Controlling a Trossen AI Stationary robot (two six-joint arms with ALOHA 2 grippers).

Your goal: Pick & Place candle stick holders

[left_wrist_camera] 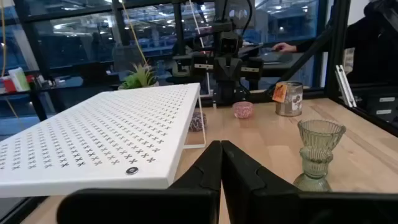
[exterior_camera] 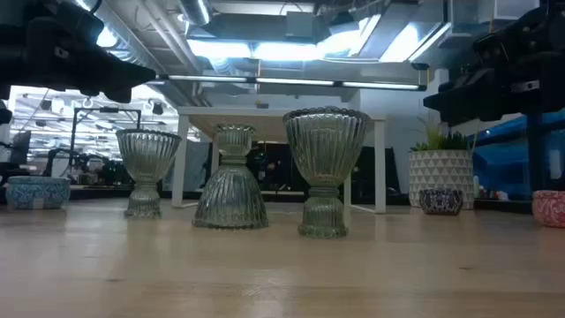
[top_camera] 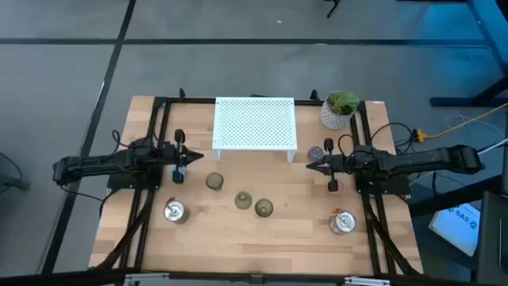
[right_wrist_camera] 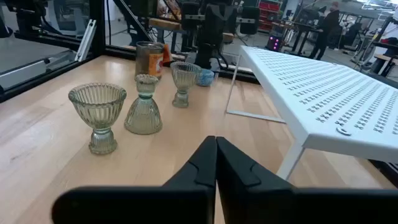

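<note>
Grey floor (top_camera: 71, 71) all around the wooden table (top_camera: 238, 238), with dark seams running across it toward 12 o'clock. From table height you get an open ceiling with bright strip lights (exterior_camera: 256, 49), pretty industrial, plus glass partitions (left_wrist_camera: 68, 37) out back.

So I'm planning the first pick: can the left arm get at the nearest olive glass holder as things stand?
Probably yes. The left gripper, shut, hangs beside the rack, and only bare table lies between it and that glass holder.
</note>
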